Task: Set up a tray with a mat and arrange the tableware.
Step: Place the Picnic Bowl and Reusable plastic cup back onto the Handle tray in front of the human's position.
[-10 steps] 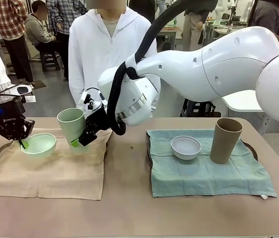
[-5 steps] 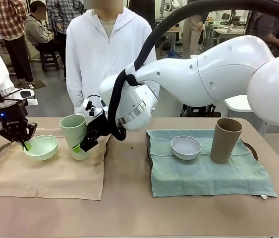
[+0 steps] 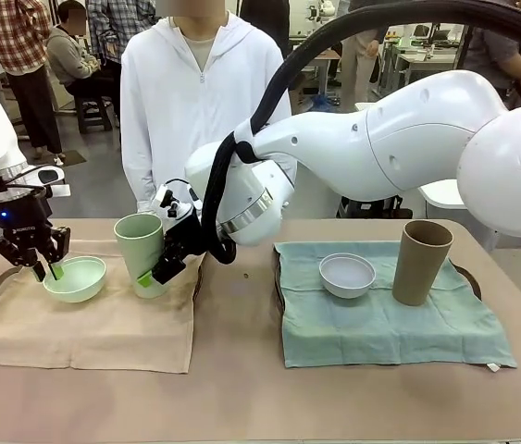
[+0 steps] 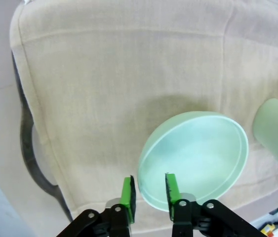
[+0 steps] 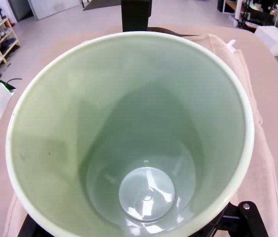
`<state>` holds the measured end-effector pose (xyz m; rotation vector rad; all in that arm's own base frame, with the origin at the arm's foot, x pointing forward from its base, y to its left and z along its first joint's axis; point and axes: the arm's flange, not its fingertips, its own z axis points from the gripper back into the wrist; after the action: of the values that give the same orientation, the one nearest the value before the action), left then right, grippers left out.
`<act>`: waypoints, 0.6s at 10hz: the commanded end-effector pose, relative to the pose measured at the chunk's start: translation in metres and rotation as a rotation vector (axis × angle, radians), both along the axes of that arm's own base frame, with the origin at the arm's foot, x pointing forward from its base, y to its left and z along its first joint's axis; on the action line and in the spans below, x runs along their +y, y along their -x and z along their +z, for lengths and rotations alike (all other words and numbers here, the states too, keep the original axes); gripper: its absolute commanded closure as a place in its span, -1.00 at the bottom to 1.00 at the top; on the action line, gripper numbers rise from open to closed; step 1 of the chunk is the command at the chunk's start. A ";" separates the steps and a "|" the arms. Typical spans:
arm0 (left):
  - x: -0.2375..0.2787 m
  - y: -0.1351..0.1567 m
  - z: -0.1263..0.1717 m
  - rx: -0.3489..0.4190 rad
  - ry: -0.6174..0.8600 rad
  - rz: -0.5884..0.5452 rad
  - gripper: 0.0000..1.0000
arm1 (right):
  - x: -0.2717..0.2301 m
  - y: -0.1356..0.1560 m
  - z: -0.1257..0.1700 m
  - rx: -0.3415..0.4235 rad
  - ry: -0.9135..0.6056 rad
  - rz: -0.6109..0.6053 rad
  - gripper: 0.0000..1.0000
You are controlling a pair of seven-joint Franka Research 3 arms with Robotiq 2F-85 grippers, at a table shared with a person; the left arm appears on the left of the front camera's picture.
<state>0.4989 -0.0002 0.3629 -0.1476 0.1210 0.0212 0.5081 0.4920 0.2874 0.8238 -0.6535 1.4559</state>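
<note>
Far left, left gripper [image 3: 42, 269] hovers at the near-left rim of the green bowl [image 3: 76, 278]; in the wrist view its green pads [image 4: 127, 192] stand a bit apart, straddling the bowl rim w/o clamping it, so jaws are partly parted, nothing held. Bowl sits on the beige mat [image 3: 93, 324], which drapes over a dark tray [image 4: 29, 148]. Just right of the bowl, the tall green cup [image 3: 142, 254] stands nearly upright on the same mat. Right gripper [image 3: 156, 271] is at the cup's right side, jaws spread wide around it; can't tell if it grips. Wrist cam looks straight down inside the cup. Further right, teal mat [image 3: 380, 319] carries the white bowl [image 3: 347, 275] and tall brown cup [image 3: 421, 262], apart from each other. Person [image 3: 200, 88] stands behind the table.
</note>
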 end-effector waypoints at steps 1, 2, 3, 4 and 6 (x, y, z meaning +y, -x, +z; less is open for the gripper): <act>0.000 0.001 0.002 0.026 -0.028 0.016 -1.00 | 0.000 0.004 0.009 0.006 0.061 -0.049 -1.00; 0.001 0.000 0.004 0.032 -0.032 0.020 0.07 | -0.004 0.006 0.015 0.020 0.116 -0.086 -1.00; 0.002 0.001 0.006 0.034 -0.031 0.018 -0.11 | -0.010 0.009 0.022 0.025 0.203 -0.143 -1.00; 0.003 0.000 0.009 0.041 -0.029 0.015 -0.32 | -0.018 0.011 0.032 0.032 0.272 -0.178 -1.00; 0.005 0.003 0.017 0.047 -0.020 -0.001 -0.72 | -0.032 0.014 0.044 0.059 0.330 -0.213 -1.00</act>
<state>0.4971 0.0018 0.3692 -0.1377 0.1537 0.0264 0.4986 0.4615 0.3198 0.5561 -0.4927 1.3218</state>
